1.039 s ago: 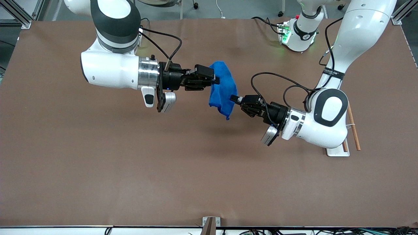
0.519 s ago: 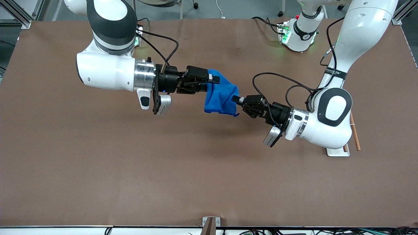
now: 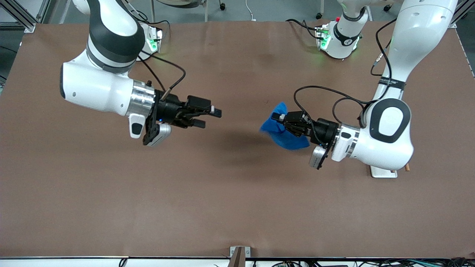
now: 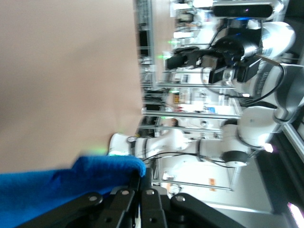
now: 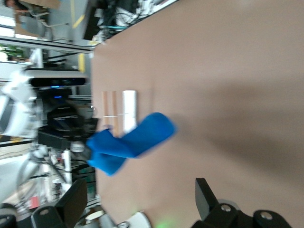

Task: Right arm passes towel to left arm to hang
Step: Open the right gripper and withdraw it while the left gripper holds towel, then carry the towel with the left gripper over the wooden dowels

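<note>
The blue towel point(image 3: 286, 140) hangs bunched from my left gripper point(image 3: 277, 118), which is shut on its upper fold above the table, toward the left arm's end. In the left wrist view the towel point(image 4: 57, 187) lies against the closed fingers point(image 4: 153, 190). My right gripper point(image 3: 210, 118) is open and empty, over the table's middle, well apart from the towel. In the right wrist view its gripper point(image 5: 140, 202) is spread wide, with the towel point(image 5: 135, 140) hanging farther off.
A white foot with thin wooden rods point(image 3: 382, 171) stands under the left arm's elbow, mostly hidden; it also shows in the right wrist view point(image 5: 118, 109). A small metal bracket point(image 3: 239, 253) sits at the table edge nearest the front camera.
The right gripper has let go of the towel and drawn back toward its own end. The left gripper has pulled the towel toward the left arm's end, where it now hangs bunched.
</note>
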Action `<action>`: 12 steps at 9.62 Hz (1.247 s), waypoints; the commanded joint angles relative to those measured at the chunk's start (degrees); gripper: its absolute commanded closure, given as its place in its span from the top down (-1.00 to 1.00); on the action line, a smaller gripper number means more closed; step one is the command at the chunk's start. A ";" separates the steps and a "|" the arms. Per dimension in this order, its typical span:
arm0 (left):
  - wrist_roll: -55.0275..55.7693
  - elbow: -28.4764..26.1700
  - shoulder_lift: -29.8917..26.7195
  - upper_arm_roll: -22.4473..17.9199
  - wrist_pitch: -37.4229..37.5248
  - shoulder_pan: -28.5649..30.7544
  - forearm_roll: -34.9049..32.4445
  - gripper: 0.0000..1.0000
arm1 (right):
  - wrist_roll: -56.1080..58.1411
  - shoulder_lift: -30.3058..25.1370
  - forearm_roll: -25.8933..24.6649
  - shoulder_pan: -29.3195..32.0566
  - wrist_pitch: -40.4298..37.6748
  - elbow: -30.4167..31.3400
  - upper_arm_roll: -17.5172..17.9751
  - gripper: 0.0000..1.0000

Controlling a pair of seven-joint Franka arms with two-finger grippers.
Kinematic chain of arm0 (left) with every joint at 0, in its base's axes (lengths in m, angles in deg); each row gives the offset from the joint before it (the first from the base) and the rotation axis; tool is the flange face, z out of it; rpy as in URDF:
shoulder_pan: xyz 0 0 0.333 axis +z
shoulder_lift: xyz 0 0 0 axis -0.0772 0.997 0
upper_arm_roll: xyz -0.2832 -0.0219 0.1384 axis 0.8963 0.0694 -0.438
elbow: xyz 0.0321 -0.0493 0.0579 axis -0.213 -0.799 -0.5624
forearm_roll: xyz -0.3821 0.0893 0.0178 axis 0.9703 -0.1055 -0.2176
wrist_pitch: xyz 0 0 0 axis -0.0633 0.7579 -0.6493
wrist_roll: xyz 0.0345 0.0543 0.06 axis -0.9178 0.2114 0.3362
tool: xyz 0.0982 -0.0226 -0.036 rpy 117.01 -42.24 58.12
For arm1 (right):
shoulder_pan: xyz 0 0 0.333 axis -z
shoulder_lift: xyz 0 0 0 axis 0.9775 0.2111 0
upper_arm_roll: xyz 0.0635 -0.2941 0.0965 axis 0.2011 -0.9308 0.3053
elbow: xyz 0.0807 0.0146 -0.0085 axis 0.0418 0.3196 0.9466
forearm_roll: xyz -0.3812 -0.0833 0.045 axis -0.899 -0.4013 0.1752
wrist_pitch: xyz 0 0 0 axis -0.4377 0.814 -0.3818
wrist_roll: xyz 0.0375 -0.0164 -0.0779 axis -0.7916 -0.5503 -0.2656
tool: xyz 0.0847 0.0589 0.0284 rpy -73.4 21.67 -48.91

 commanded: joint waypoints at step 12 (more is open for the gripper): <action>30.08 -0.68 -10.17 -2.40 -1.33 7.92 -57.26 -0.98 | 0.81 -17.36 -46.60 26.13 -25.72 0.37 -1.49 1.00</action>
